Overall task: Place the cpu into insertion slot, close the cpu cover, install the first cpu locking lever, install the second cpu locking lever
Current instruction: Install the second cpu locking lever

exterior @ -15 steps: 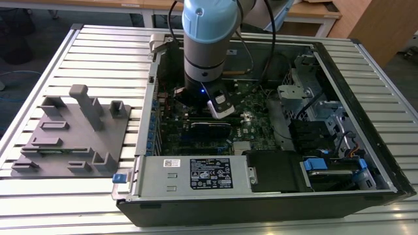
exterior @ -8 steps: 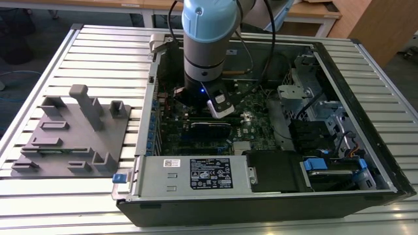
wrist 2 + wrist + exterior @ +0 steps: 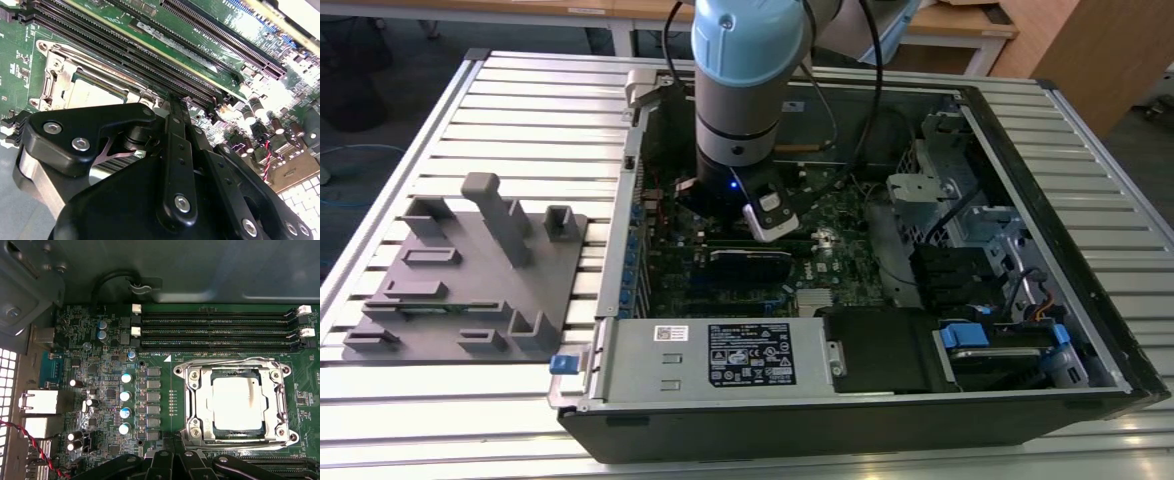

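The black linkage-armed gripper (image 3: 172, 107) hangs nearest the lens in the second wrist view; its fingers are together. The dull silver-grey square cpu (image 3: 237, 402) lies flat, top face up, in the shiny-rimmed insertion slot (image 3: 192, 432) in the first wrist view. The thin silver frame-shaped cpu cover (image 3: 201, 390) lies down around it, edges parallel to the long black memory slots (image 3: 215, 331) at its twelve o'clock on the green motherboard (image 3: 165, 390).

Exterior view is looking down from high on the open computer case (image 3: 854, 390). Both wrist views are sitting close, apparently sharing the insertion slot (image 3: 235, 402) (image 3: 85, 82).
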### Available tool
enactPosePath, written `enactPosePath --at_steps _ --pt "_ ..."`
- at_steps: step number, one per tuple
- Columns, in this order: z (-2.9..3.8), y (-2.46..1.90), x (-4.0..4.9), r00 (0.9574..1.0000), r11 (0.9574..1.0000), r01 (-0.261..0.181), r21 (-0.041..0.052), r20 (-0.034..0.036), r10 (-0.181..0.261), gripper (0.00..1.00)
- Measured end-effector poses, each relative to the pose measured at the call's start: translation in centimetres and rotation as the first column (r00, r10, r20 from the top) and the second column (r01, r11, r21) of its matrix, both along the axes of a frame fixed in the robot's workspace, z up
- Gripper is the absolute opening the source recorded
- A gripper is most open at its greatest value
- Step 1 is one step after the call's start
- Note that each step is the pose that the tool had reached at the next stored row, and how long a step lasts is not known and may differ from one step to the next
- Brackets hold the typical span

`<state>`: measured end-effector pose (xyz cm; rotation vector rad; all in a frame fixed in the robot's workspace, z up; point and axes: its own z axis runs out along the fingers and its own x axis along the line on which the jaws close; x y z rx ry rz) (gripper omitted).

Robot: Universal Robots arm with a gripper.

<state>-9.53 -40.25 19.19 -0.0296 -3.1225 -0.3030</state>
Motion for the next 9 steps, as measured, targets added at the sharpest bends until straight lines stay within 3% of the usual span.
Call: enactPosePath --at_steps 9 --pt "-0.03 0.0 0.0 1.0 1.0 0.0 -0.0011 0.0 0.0 0.1"
